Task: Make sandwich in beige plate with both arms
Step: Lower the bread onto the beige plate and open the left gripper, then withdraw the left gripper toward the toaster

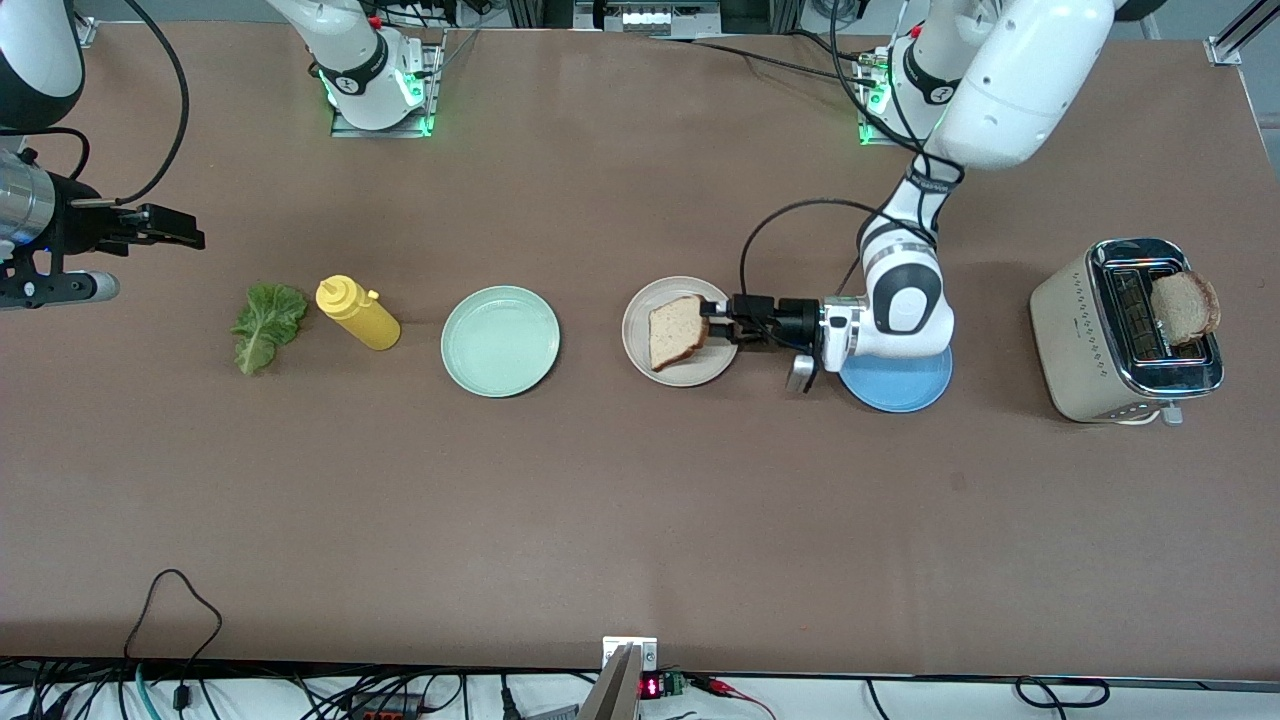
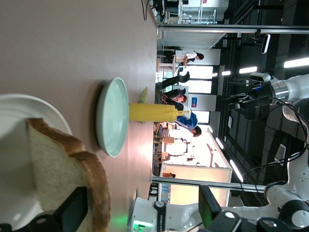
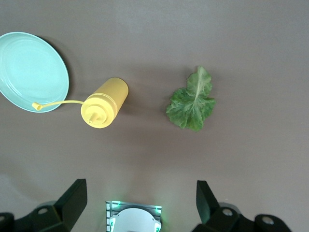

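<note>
One toast slice point(image 1: 677, 331) lies on the beige plate point(image 1: 635, 335), which sits mid-table. My left gripper point(image 1: 714, 326) is in the air above the plate's rim, over the slice's edge toward the left arm's end of the table. It is open. In the left wrist view one finger point(image 2: 73, 212) is in front of the toast point(image 2: 60, 176) and the other stands well apart. A second toast slice point(image 1: 1185, 306) sticks out of the toaster point(image 1: 1120, 335). The lettuce leaf point(image 1: 267, 325) lies flat toward the right arm's end. My right gripper point(image 1: 188, 236) hangs open in the air near that end, with the lettuce point(image 3: 191, 103) below it.
A yellow mustard bottle point(image 1: 357, 313) stands beside the lettuce, with a mint green plate point(image 1: 500, 341) between it and the beige plate. A blue plate point(image 1: 897, 383) lies partly under the left arm's wrist. The toaster is at the left arm's end.
</note>
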{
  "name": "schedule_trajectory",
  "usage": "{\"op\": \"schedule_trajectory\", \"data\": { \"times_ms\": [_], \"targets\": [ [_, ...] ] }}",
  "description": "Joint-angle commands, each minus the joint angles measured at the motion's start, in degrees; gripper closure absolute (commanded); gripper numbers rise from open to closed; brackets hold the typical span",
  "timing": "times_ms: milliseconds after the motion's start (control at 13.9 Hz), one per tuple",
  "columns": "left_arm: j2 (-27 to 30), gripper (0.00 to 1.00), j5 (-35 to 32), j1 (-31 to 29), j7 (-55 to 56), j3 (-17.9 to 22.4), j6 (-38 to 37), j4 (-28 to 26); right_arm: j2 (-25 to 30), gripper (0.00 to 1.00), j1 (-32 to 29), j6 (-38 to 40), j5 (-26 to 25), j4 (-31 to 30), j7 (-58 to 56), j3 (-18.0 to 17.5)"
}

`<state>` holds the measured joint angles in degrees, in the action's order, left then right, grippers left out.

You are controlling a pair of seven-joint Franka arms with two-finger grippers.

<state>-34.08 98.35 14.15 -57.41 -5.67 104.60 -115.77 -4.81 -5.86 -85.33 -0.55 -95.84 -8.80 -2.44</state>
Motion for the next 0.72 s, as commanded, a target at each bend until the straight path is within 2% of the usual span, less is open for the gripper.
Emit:
{"op": "schedule_trajectory", "data": {
  "times_ms": [0,216,648],
  "targets": [
    [3.9,0.0,0.7,1.5,1.1,0.7,0.5,-4.0,-0.5,0.0,-0.6,0.2,0.2,1.1,-0.2,-0.4],
    [3.4,0.0,0.5,1.4,0.1,1.2,0.5,-4.4,-0.5,0.0,-0.6,0.2,0.2,1.1,-0.2,-0.4],
    [2.4,0.0,-11.2,0.6,-0.3,7.6,1.6,-2.6,-0.5,0.0,-0.6,0.2,0.2,1.2,-0.1,-0.4]
  ]
}}
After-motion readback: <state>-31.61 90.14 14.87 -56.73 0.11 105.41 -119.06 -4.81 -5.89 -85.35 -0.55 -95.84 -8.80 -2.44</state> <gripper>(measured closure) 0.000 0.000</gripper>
